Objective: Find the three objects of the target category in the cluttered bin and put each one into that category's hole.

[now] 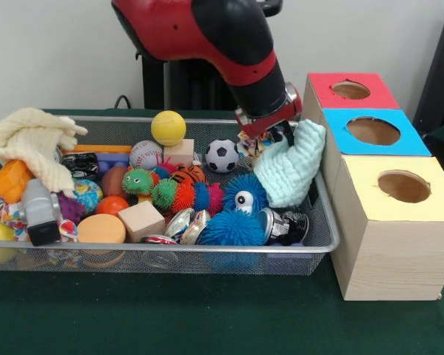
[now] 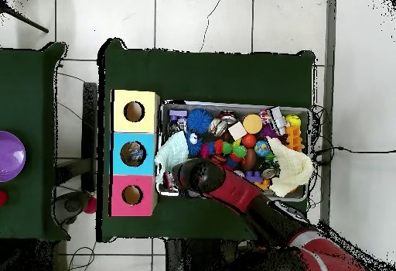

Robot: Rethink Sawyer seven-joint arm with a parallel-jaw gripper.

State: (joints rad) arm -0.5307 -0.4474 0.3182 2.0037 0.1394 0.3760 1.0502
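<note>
The wire mesh bin is full of toys; it also shows in the overhead view. My gripper is low over the bin's far right corner, right beside the top of a pale blue knitted cloth that leans on the bin's right wall. The cloth and my wrist hide the gripper's tips. A small crinkly multicoloured thing lies just left of the gripper; I cannot tell what it is. No see-through film bag shows clearly. In the overhead view my arm covers the gripper beside the cloth.
Three wooden boxes with holes stand right of the bin: red top, blue top, yellow top. In the bin are a cream cloth, yellow ball, soccer ball, blue spiky balls, a wooden cube.
</note>
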